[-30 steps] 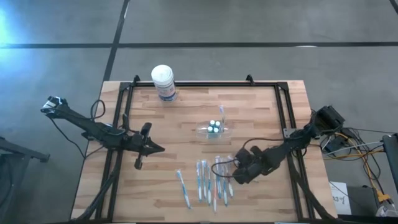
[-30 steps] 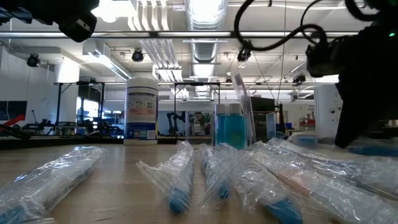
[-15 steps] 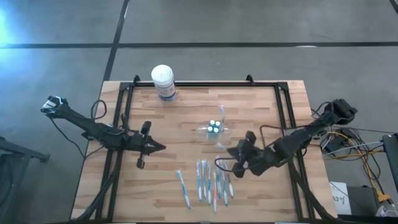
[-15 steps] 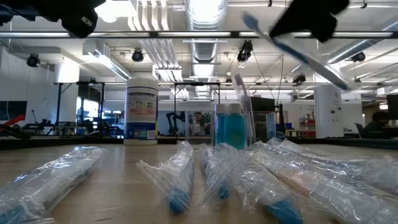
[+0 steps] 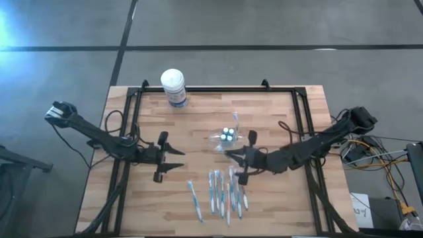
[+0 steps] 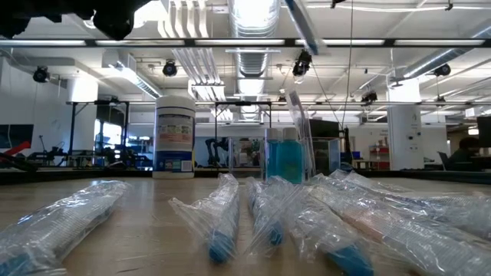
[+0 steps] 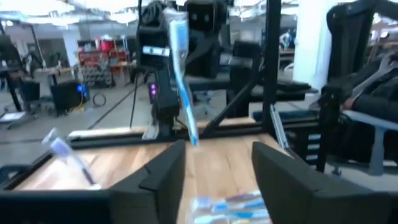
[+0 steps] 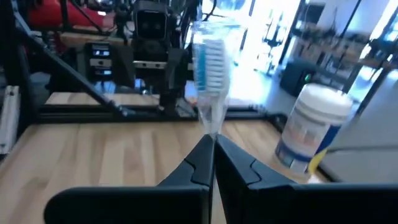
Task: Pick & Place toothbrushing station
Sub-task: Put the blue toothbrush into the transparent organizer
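Observation:
The toothbrushing station [image 5: 228,137], a small clear holder, stands on the table's middle; the low view shows it [image 6: 288,157] behind the wrapped brushes. My right gripper [image 5: 229,156] hovers just near of it, pointing level toward the table's left, shut on one plastic-wrapped toothbrush [image 8: 208,62]. My left gripper [image 5: 177,160] faces it from the table's left, open and holding nothing [image 7: 214,168]. The held brush [image 7: 181,68] shows straight ahead of it. My right gripper pinches the wrapped toothbrush just below its bristle head between its two fingertips. The fingers come level from the table's right and lie across the brush. The brush hangs nearly upright from them, bristle head [image 8: 209,56] on top, lifted clear of the table.
Several wrapped toothbrushes [image 5: 221,192] lie side by side near the table's front edge. A white-lidded round canister [image 5: 174,87] stands at the far left. A black frame [image 5: 218,90] runs around the table top.
My right gripper has risen from the row of wrapped brushes with one brush, gone toward the table's left and far side, and tipped from pointing down to level, so the brush now stands upright. My left gripper has opened and gone a little toward the table's middle.

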Robot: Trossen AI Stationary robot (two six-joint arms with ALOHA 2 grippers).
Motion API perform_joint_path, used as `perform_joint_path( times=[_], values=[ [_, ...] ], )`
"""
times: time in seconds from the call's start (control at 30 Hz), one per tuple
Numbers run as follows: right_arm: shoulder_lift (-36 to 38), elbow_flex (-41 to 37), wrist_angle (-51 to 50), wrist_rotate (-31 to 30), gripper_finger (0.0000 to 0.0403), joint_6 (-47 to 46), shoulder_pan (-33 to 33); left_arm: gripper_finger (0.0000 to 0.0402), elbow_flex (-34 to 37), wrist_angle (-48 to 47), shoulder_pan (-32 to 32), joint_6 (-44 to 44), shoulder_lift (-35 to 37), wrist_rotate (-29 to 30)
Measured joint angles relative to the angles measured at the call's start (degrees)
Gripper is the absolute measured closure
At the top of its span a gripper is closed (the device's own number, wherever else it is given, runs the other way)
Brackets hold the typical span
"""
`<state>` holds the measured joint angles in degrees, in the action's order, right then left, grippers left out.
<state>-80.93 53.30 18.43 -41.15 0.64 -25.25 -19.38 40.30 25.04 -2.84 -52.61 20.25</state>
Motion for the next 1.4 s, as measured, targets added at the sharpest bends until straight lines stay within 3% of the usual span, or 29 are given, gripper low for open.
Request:
perform_joint_path(
  times=[0.23, 0.33, 0.4, 0.6, 0.7, 0.9, 1.17, 1.3, 1.4],
  values=[
    [-6.1, 0.0, 15.4, 4.2, 0.0395, 9.8, 1.5, 0.0168, -2.2, 2.7, -2.8, 0.6, -3.2, 1.0],
    [-8.1, 0.4, 18.8, 4.3, 0.0394, 12.0, 1.6, 0.0166, -3.2, 2.7, -4.1, 1.0, -4.8, -2.3],
    [-9.3, 1.2, 18.9, 4.3, 0.0394, 12.9, 1.7, 0.0166, -3.9, 2.6, -4.8, 1.4, -6.2, -5.4],
    [-12.0, 5.2, 19.1, 4.4, 0.0395, 14.6, 1.7, 0.0165, -7.4, 2.7, -6.9, 4.8, -11.5, -4.4],
    [-13.2, 7.5, 16.9, 5.6, 0.0394, 14.7, 1.9, 0.0165, -9.9, 2.4, -7.6, 5.6, -14.6, -8.1],
    [-15.2, 12.0, 11.6, 5.7, 0.0394, 15.9, 2.1, 0.0164, -15.1, 2.7, -7.8, 4.5, -19.4, -9.0],
    [-15.6, 12.6, 10.0, 5.6, 0.0395, 16.0, 2.0, 0.0165, -17.6, 3.0, -7.8, 4.2, -22.1, -10.4],
    [-15.6, 12.4, 10.4, 5.6, 0.0395, 15.9, 2.0, 0.0185, -17.6, 3.3, -8.1, 3.1, -22.4, -10.4],
    [-15.6, 12.3, 10.4, 5.6, 0.0395, 15.9, 2.1, 0.0225, -17.7, 3.5, -8.5, 3.2, -22.4, -10.4]
  ],
)
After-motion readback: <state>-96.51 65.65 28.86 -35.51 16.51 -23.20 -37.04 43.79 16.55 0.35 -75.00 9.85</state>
